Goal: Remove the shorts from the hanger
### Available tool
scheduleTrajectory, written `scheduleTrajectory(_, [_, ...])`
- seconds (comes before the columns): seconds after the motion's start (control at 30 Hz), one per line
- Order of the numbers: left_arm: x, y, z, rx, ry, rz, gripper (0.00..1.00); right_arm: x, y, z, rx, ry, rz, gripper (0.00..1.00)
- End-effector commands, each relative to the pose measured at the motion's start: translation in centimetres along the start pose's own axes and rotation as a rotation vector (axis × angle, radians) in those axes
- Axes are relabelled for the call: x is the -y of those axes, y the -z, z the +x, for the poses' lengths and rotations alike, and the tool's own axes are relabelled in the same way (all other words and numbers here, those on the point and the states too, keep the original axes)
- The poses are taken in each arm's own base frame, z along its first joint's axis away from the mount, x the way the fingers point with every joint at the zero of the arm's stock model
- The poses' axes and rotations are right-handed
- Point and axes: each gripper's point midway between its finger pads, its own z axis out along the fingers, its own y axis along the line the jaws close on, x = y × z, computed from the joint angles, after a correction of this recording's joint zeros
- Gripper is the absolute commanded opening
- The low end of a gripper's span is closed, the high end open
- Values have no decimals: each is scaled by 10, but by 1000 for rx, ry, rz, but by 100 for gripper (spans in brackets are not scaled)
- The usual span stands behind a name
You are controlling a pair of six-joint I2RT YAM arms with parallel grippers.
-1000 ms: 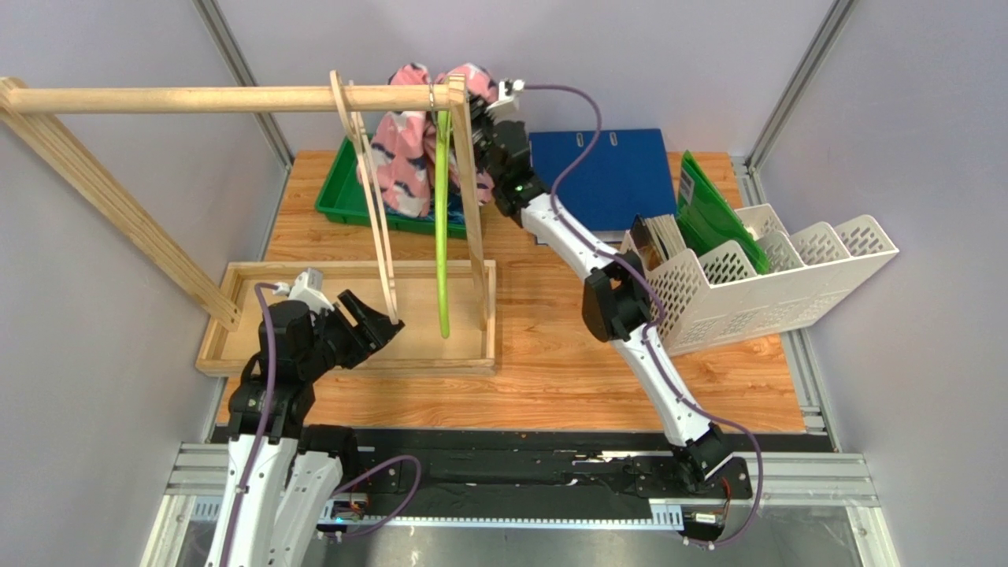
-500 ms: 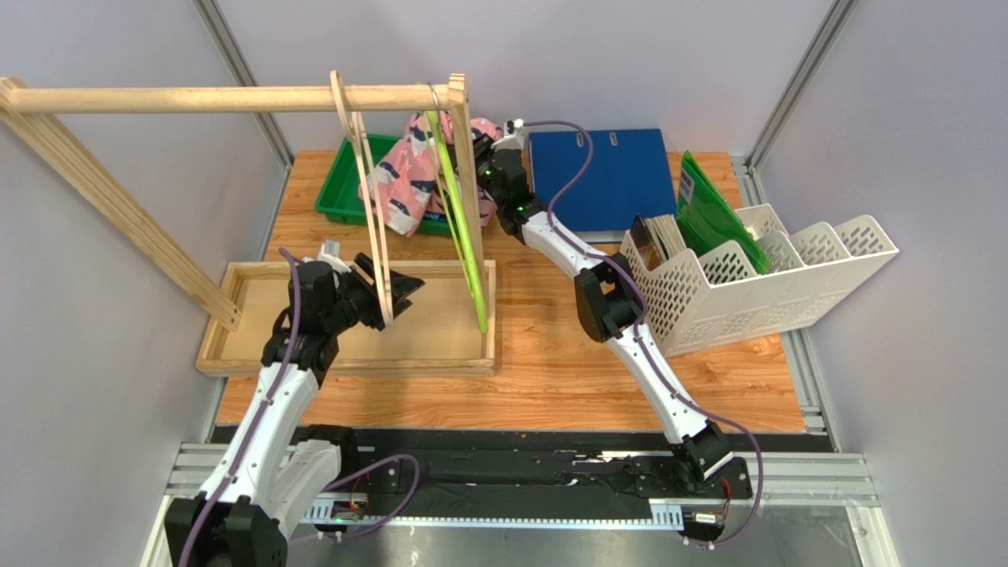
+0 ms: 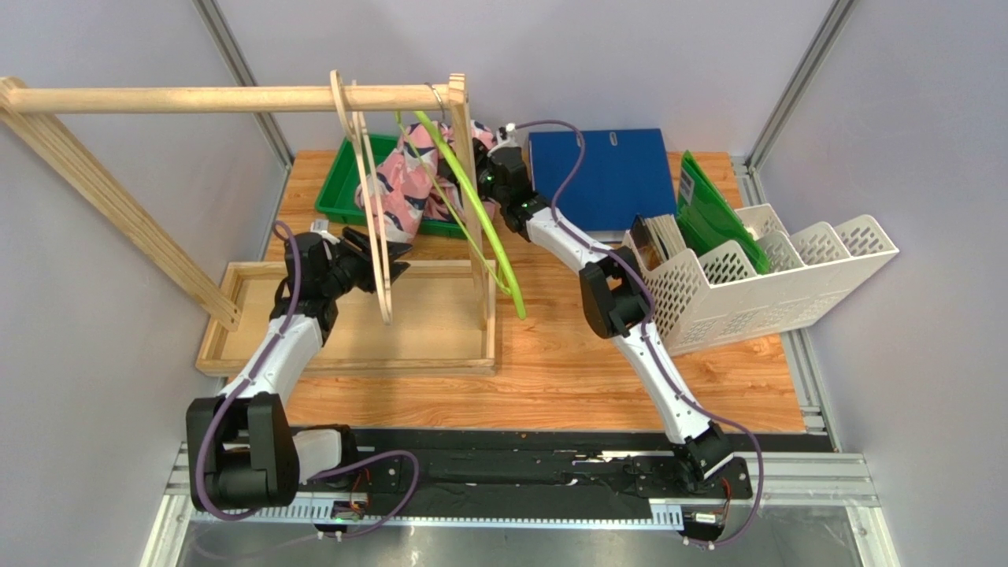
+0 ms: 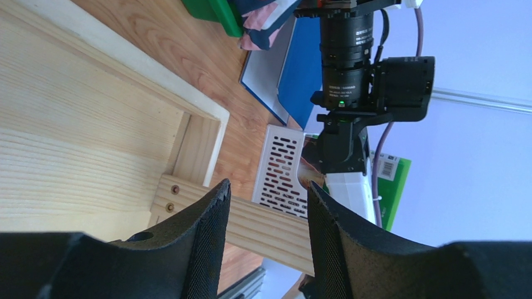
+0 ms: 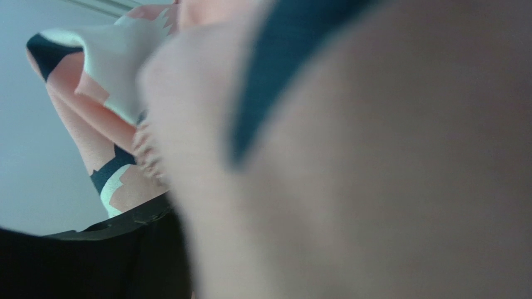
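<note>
Shorts status: pink swim shorts with dark-blue and white shapes [image 3: 405,177] hang bunched beneath the right end of the pale wooden rack [image 3: 213,97], beside its right post. Right hand [image 3: 483,144] sits just right of that post, pressed into the fabric. Its grip can't be told: the right wrist view is filled with blurred pink cloth [image 5: 93,124] and no fingers can be made out. Lime-green plastic hanger [image 3: 479,219] hangs tilted off the rail's right end. Left hand [image 3: 376,254] is low inside the rack, over its base tray, with fingers [image 4: 206,237] spread and nothing between them. Shorts' far side is hidden behind the post.
</note>
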Motion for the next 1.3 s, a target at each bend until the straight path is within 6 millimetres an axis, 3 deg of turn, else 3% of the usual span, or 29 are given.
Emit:
scheduleTrajectory(0.0, [39,7,-4,-15,-44,130,54,-89,30,-24,-50,98,-93,68])
scheduleTrajectory(0.1, [43,8,-9,-4,-48,136,54,-106,39,-28,-71,111,-100,74])
scheduleTrajectory(0.27, [53,5,-16,-14,-43,153,53,-115,60,-32,-116,113,-47,84])
scheduleTrajectory(0.37, [61,3,-23,-13,-49,167,53,-101,71,-25,-162,121,1,88])
scheduleTrajectory(0.53, [62,-8,-40,-4,-18,177,49,-94,108,-27,-194,184,63,90])
scheduleTrajectory(0.6, [65,-13,-49,7,-3,200,44,-94,127,-30,-207,202,80,90])
scheduleTrajectory(0.63, [58,-20,-54,5,16,188,41,-93,135,-31,-210,224,86,90])
scheduleTrajectory(0.67, [66,-22,-63,20,15,209,37,-92,141,-33,-206,234,98,89])
scheduleTrajectory(0.7, [67,-26,-67,22,20,213,36,-104,156,-42,-183,248,96,89])
scheduleTrajectory(0.73, [59,-36,-73,18,39,198,34,-85,165,-35,-198,247,140,88])
scheduleTrajectory(0.77, [72,-39,-80,18,22,224,29,-81,174,-36,-191,249,158,88])
scheduleTrajectory(0.83, [66,-56,-89,11,44,209,25,-74,197,-34,-184,253,174,87])
scheduleTrajectory(0.87, [77,-60,-98,25,31,232,22,-73,202,-33,-179,257,171,87])
scheduleTrajectory(0.9, [76,-65,-103,36,35,226,21,-70,209,-30,-182,255,172,86])
scheduleTrajectory(1.0, [70,-92,-128,74,55,192,19,-53,234,-15,-212,256,199,85])
scheduleTrajectory(1.03, [53,-110,-130,58,85,155,18,-51,239,-11,-216,258,200,85])
scheduleTrajectory(1.07, [68,-119,-139,62,70,180,18,-45,250,-5,-219,254,209,85])
scheduleTrajectory(1.2, [63,-172,-147,9,99,163,16,-43,273,0,-211,250,207,85])
scheduleTrajectory(1.27, [45,-196,-154,6,116,112,16,-52,286,-1,-207,253,191,85])
